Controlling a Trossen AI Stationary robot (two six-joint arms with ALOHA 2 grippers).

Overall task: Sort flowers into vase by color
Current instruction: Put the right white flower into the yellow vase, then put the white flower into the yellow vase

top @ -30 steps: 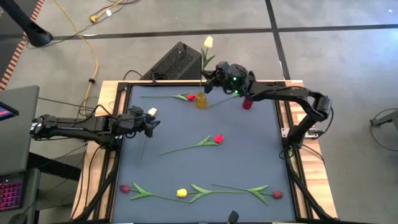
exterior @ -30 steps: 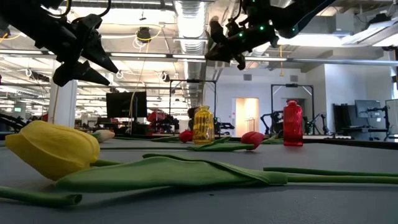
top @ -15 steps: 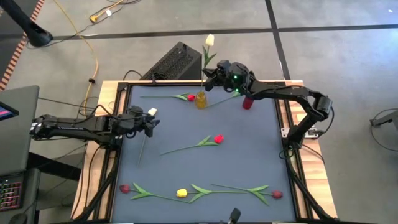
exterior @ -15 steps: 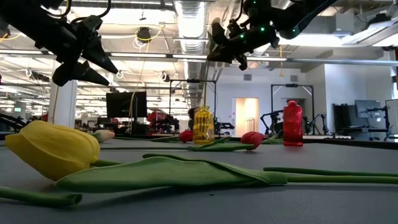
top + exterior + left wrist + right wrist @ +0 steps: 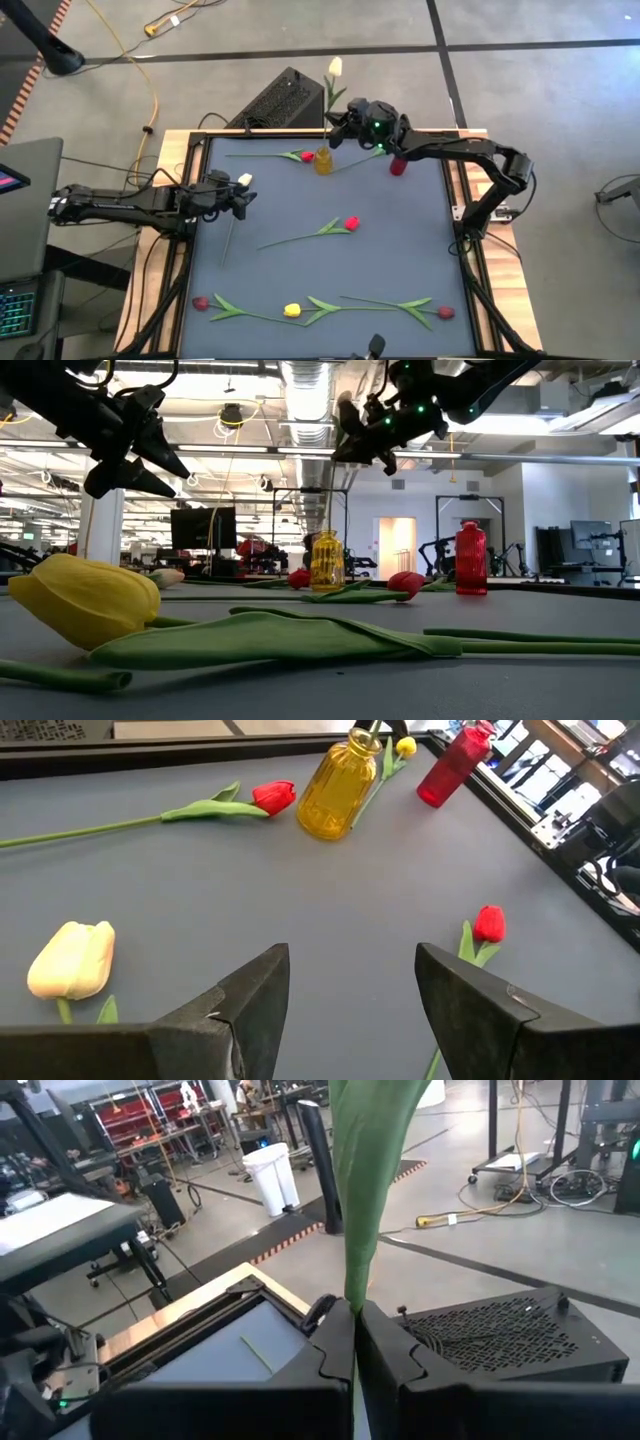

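Here your right gripper (image 5: 335, 122) has its jaws pinched tight on the stem of a cream tulip (image 5: 335, 68), holding it upright above the yellow vase (image 5: 323, 160); the head stands well above the jaws. Your left gripper (image 5: 243, 198) hovers with jaws wide and empty, another cream tulip (image 5: 72, 960) just beside them. On the grey surface (image 5: 400, 240) lie more tulips and a red vase (image 5: 398, 166). Beyond is a workshop floor with cables.

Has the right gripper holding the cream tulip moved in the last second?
Barely. In the high view the right gripper stays above the yellow glass vase, its jaws shut on the cream-white tulip; any shift is slight.
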